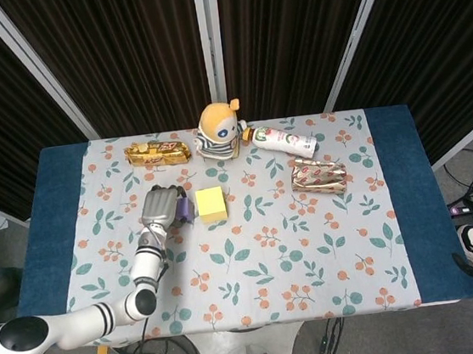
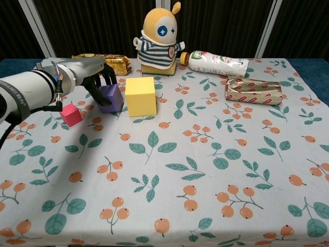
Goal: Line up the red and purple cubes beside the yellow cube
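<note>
Tabletop: purple cube within left hand

Nothing on the bench reads clearly. The white bottle lying on its side carries a printed label with red and green marks, too small to make out, and the gold snack packet shows red lettering that stays blurred.

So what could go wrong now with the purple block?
The robot hand holds the purple cube very close to the yellow cube, so it might bump that one crooked. Letting go could also tip the purple cube out of line. The red cube sits right beside the forearm, which might knock it.
</note>
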